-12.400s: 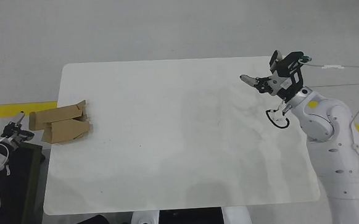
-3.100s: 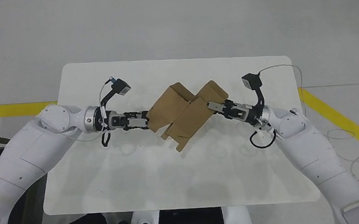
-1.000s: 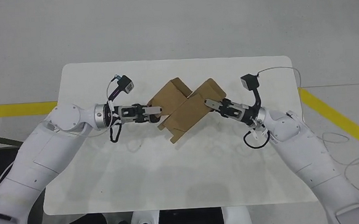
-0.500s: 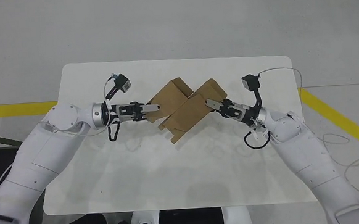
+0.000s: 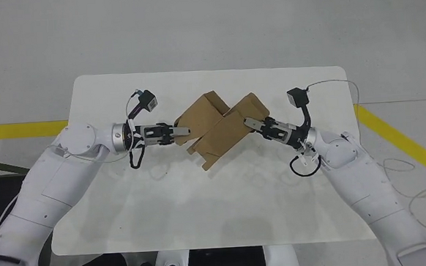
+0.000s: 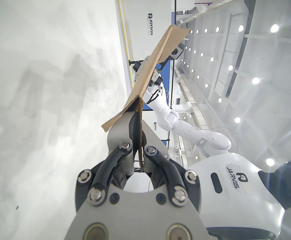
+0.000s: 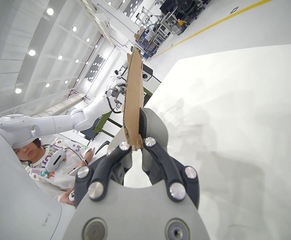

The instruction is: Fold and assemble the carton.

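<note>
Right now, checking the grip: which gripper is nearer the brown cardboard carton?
Neither: the left gripper is shut on one end of the cardboard carton, the right gripper on the opposite end.

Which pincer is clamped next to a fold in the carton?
The left pincer: the carton folds just past its grip. The right pincer pinches one flat panel by its edge.

My white worktop (image 5: 202, 200) stands on a grey floor (image 5: 192, 24) marked with a yellow line (image 5: 15, 130); round ceiling lights (image 6: 255, 80) overhead.
</note>
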You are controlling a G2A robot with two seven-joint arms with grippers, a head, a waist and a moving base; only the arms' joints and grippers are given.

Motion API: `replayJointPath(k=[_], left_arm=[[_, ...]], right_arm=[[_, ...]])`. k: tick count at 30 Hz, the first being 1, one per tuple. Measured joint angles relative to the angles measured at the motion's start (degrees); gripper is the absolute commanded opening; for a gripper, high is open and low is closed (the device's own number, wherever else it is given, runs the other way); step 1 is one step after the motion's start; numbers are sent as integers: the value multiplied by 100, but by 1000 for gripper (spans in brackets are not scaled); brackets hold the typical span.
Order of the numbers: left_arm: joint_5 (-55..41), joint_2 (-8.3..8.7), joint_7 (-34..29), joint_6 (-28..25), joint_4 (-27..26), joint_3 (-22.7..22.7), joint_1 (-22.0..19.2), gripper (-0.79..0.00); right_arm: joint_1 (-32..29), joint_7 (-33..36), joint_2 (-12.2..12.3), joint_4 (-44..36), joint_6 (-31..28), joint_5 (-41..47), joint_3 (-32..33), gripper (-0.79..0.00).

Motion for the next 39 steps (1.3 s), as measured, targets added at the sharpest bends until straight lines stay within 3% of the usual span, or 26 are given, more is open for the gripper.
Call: replayJointPath(k=[8, 18, 24, 33, 35, 39], left_arm=[[157, -22, -288, -88, 57, -183, -75, -785], [816, -19, -1132, -816, 261, -370, -370, -785], [900, -64, -1510, -983, 87, -236, -492, -785], [1104, 9, -1414, -1067, -416, -26, -462, -785], [1105, 23, -1392, -1088, -454, 7, -465, -785], [1101, 50, -1367, -1114, -497, 86, -489, -785]], right_arm=[[-37, 390, 94, 43, 141, -77, 251, 0], [-275, 1498, 346, -640, 312, 210, 791, 0], [-95, 1953, 287, -768, 236, 835, 359, 0], [412, 1840, 162, -539, 135, 1148, -496, 0], [486, 1797, 154, -483, 93, 1178, -608, -46], [618, 1738, 150, -452, 33, 1249, -857, -68]])
